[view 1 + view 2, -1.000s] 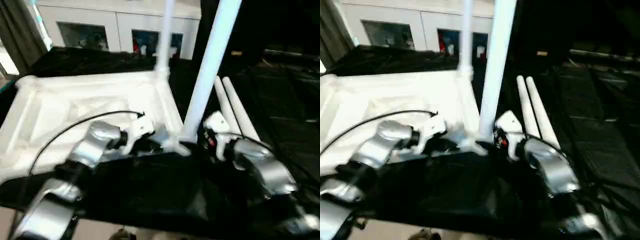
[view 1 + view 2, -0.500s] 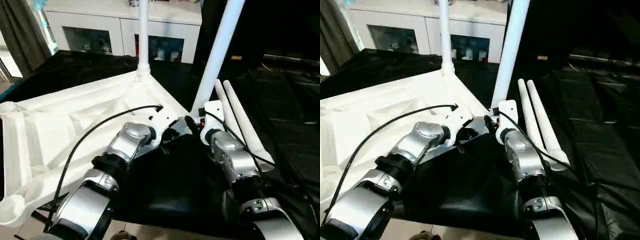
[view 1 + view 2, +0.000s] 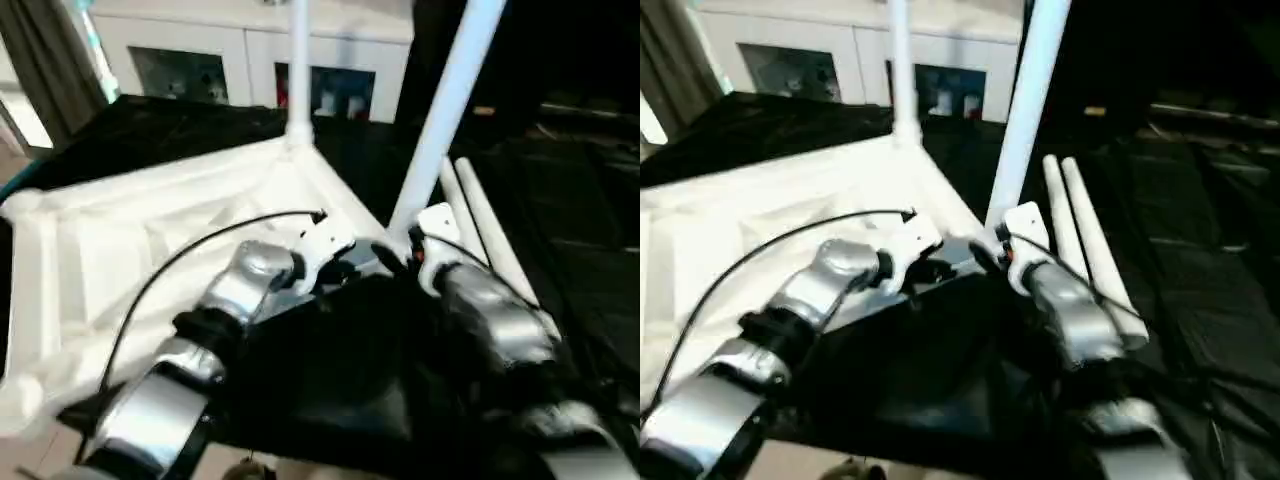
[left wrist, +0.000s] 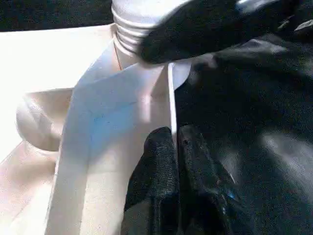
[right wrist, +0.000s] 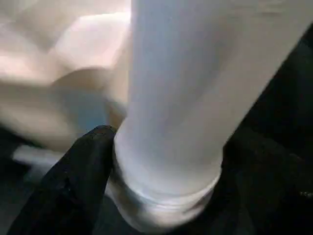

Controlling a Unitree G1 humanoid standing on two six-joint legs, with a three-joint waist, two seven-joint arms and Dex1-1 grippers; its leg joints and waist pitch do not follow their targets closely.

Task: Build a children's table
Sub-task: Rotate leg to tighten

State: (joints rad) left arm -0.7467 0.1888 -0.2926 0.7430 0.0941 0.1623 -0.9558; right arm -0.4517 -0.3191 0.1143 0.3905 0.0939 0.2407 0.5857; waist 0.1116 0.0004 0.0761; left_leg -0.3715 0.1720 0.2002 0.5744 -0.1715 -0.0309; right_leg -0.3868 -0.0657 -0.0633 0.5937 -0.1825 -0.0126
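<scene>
Black cloth [image 3: 330,370] under ribbed white tabletop [image 3: 120,240]; left hand [image 4: 173,147] pinches rim, right hand [image 5: 161,161] grasps smooth tubular leg [image 3: 440,110] (flared end).

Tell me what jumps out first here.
The upturned white tabletop lies on the black cloth with two legs standing up from its corners, a far leg and a near leg. The right gripper straddles the near leg's base; two spare legs lie beside it.

- Both standing legs [image 3: 445,110] run off the top edge, so you can't see their upper ends.
- The tabletop [image 3: 120,250] is cut off at the left edge.
- Motion blur smears the cabinet [image 3: 210,60] contents.
</scene>
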